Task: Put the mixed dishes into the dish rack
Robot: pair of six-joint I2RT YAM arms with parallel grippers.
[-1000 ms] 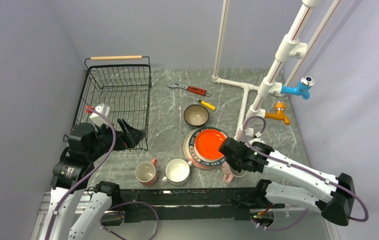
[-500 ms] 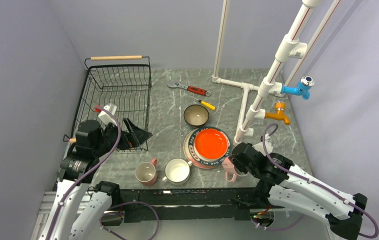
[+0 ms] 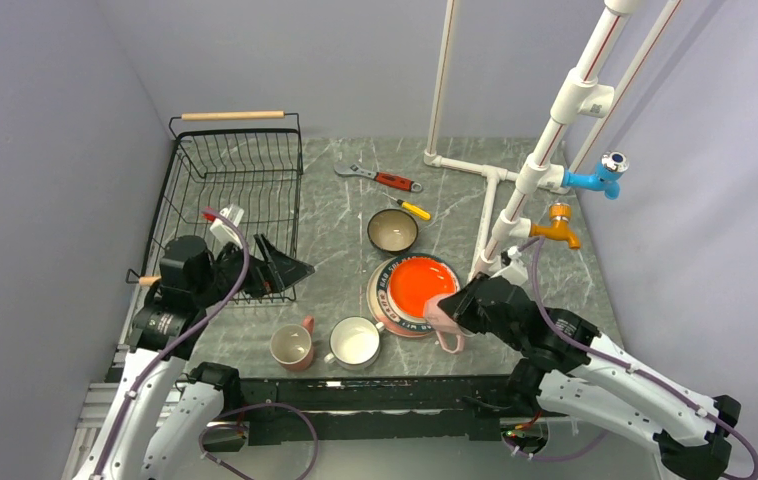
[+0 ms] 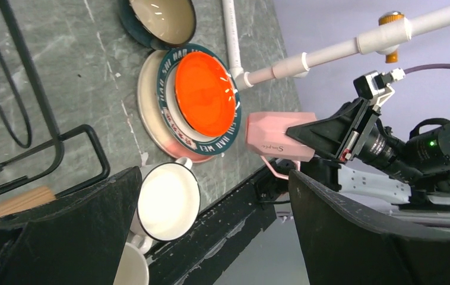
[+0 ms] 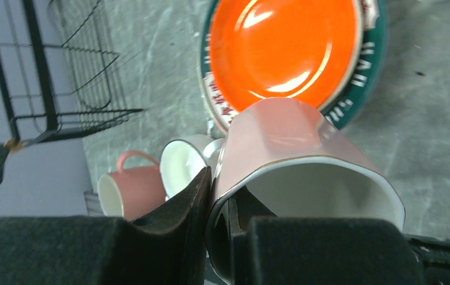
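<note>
My right gripper (image 3: 457, 312) is shut on a pink mug (image 3: 444, 320), one finger inside its rim and one outside. The mug (image 5: 288, 142) hangs tipped on its side above the table, by the near right edge of the orange-red plate (image 3: 420, 286). That plate lies on the lettered-rim plate (image 3: 382, 290). The teal bowl (image 3: 392, 231) sits behind them. A second pink mug (image 3: 292, 346) and the white mug (image 3: 355, 341) stand near the front edge. My left gripper (image 3: 280, 265) is open and empty at the near right corner of the black dish rack (image 3: 233, 115).
A red-handled wrench (image 3: 385, 179) and a yellow-handled screwdriver (image 3: 411, 208) lie behind the bowl. The white pipe frame (image 3: 495, 200) rises at the back right, carrying a blue tap (image 3: 595, 178) and an orange tap (image 3: 558, 226). Walls close in left, right and behind.
The right gripper has lifted the pink mug off the table, tipped it over and carried it left toward the plates. The left gripper has swung right along the rack's near edge, still open.
</note>
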